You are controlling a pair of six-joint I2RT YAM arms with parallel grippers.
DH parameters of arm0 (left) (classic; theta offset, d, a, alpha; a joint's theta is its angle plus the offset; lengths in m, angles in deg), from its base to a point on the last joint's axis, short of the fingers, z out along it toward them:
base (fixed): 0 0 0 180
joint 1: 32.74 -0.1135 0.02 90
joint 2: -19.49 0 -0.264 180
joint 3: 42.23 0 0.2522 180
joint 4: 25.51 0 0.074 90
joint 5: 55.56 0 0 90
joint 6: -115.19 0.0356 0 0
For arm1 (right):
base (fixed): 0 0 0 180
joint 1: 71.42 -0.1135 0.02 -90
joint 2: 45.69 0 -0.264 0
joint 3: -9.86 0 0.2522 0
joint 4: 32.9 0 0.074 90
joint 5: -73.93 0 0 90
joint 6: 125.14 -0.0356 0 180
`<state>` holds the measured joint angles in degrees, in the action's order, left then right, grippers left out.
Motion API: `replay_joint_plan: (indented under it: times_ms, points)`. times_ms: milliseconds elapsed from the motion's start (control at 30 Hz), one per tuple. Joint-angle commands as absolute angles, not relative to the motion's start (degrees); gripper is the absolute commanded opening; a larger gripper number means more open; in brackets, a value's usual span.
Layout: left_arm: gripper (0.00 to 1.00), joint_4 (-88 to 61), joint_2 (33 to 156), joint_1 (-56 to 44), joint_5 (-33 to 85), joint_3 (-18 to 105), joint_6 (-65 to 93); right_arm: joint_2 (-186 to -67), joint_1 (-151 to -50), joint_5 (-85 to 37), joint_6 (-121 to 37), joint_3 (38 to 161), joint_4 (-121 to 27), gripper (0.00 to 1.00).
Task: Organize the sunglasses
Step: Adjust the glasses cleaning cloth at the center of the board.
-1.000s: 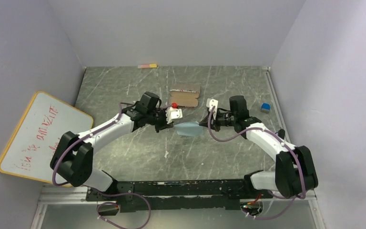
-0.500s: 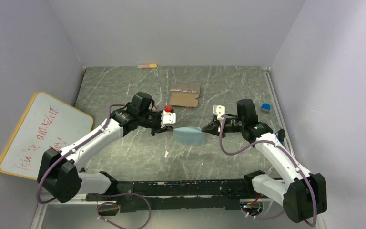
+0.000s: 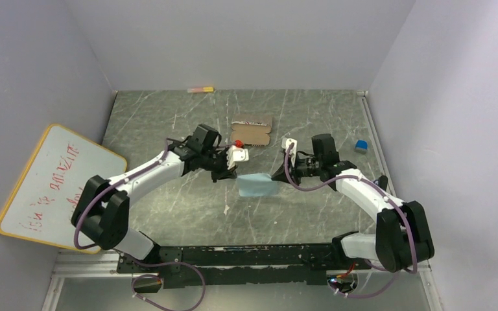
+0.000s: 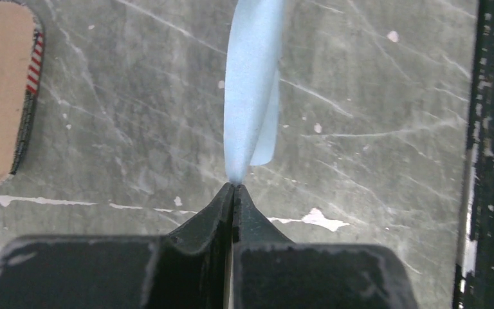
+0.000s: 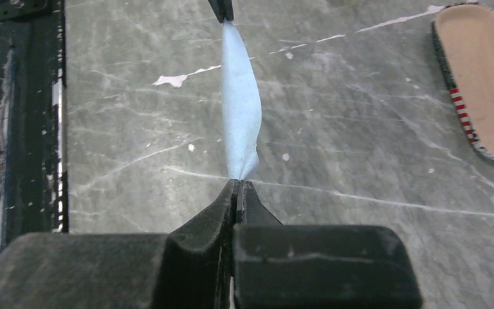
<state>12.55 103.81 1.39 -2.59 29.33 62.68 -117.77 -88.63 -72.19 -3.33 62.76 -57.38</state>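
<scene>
Left gripper and right gripper each pinch tight a cloth corner, cloth stretched between. Cloth-laying step, likely; next: lower both evenly, keep tension.

Centre: light-blue cloth, pulled taut, hanging open. At its 12 o'clock, brown case with red-white trim. At 9 o'clock whiteboard; 2 o'clock small blue block; 11 o'clock pink-yellow stick.
</scene>
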Motion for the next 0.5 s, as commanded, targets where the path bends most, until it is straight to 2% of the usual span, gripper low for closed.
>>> replay_joint_plan:
  times_ms: [0,467]
  points:
    - [0.05,8.2,106.4,1.6,1.1,33.4,60.2,-118.9,-88.8,-70.1,-7.3,64.3,-47.1,0.0]
    - [0.05,2.8,115.3,1.6,7.2,37.4,58.2,-128.3,-88.9,-63.7,-9.7,66.3,-39.5,0.0]
